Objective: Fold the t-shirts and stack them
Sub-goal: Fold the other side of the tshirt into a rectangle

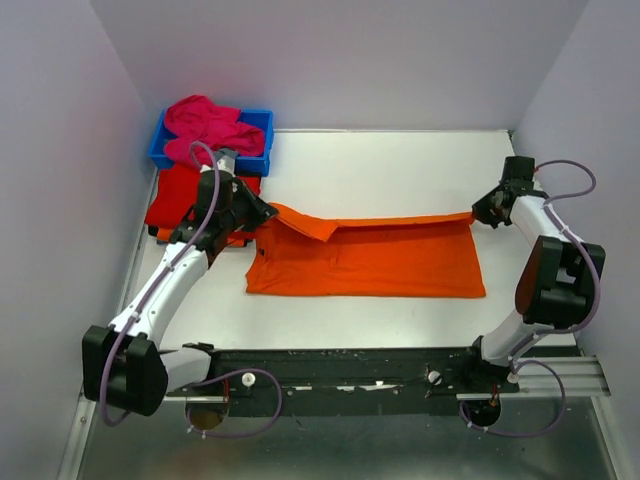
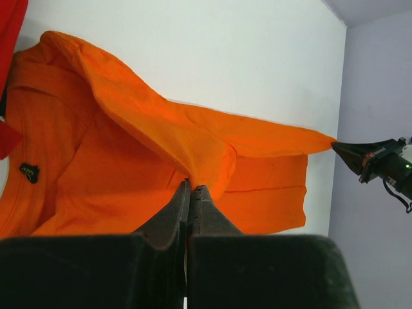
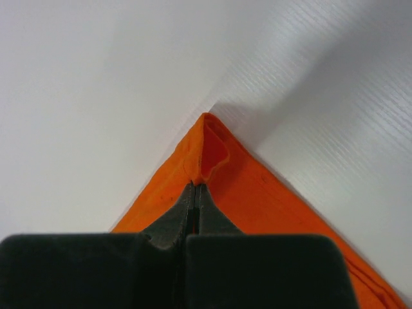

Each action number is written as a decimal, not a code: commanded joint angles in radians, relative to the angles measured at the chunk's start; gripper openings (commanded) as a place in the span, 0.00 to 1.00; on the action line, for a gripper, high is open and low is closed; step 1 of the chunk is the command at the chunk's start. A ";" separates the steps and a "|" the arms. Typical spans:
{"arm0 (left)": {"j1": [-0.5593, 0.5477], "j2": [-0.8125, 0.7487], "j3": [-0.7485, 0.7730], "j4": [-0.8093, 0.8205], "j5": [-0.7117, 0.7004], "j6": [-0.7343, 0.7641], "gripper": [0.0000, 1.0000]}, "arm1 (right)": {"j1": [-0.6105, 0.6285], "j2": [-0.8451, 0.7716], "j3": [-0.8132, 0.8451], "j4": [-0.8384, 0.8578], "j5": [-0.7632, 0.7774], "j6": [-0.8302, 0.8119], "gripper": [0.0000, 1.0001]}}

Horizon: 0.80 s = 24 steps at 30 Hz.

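An orange t-shirt [image 1: 365, 262] lies across the middle of the table, its far edge lifted into a taut band between my two grippers. At the band's left end, my left gripper [image 1: 262, 215] is shut on a fold of the orange t-shirt [image 2: 116, 174], the jaws [image 2: 192, 187] pinching cloth. At the right end, my right gripper [image 1: 478, 212] is shut on a corner of the orange t-shirt [image 3: 257, 193], jaws [image 3: 195, 187] tight together. A red t-shirt [image 1: 180, 195] lies flat at the left, under my left arm. A magenta-pink t-shirt [image 1: 205, 125] is bunched in the bin.
A blue plastic bin [image 1: 262, 120] stands in the back left corner against the walls. Grey walls close in the table on the left, back and right. The right gripper [image 2: 351, 153] shows at the right edge of the left wrist view.
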 commanded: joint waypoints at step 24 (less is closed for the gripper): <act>-0.123 -0.238 -0.478 0.083 -0.052 -0.130 0.00 | -0.016 -0.106 -0.231 0.095 -0.064 -0.052 0.21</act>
